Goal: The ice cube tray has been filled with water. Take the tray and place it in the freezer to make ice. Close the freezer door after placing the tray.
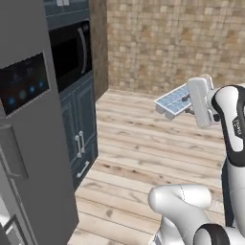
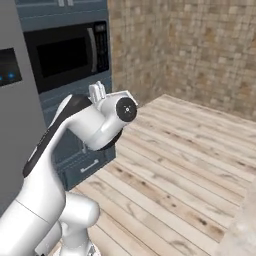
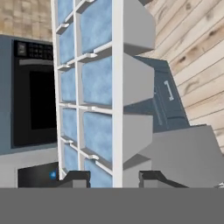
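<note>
In the left base view the ice cube tray (image 1: 173, 101) is seen held up in the air above the wooden floor (image 1: 143, 158), to the right of the dark blue cabinets (image 1: 79, 129), tilted and clamped at one end by the gripper (image 1: 190, 103). In the right base view the tray is hidden behind the arm, and the built-in microwave (image 2: 67, 52) is shown more fully. In the hand view the tray (image 3: 94, 87) is seen close up between the dark fingertips (image 3: 76, 178), which are clenched on its near end; the water (image 3: 97, 81) lies as pale blue squares in its cells. The grey door with the dark display panel (image 1: 23, 83) stands at the near left.
</note>
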